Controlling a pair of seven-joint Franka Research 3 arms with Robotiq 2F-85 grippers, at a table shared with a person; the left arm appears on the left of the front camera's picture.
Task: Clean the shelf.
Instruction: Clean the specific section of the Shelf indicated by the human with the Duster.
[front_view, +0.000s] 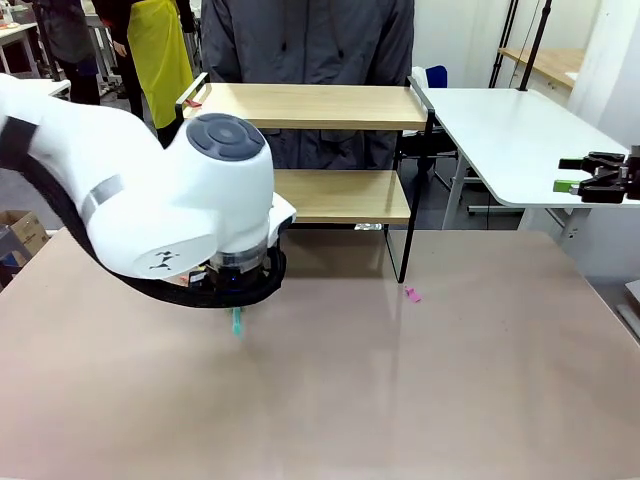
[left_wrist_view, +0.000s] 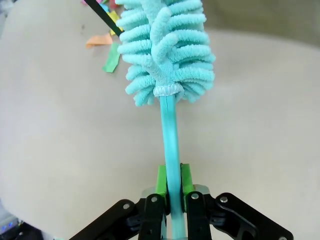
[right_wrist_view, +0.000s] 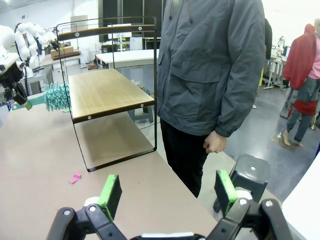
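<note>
Left claw (left_wrist_view: 173, 181) grips a teal duster (left_wrist_view: 167, 50) near the 2-tier shelf (front_view: 310, 105); right claw (right_wrist_view: 168, 192) stands open and empty.

In your front view the left arm (front_view: 150, 210) covers a lower corner of the shelf (front_view: 330, 105) and nearly all the duster (front_view: 237, 321), leaving a teal stub. The left wrist view's top edge crops the duster's head. The right pincer (front_view: 565, 175) runs off the front view's right edge.

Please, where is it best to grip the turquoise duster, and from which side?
Grip the handle, thin and straight; the fluffy head is too soft and wide. Come from the handle's free end, pads on opposite sides, as the left pincer does.
</note>
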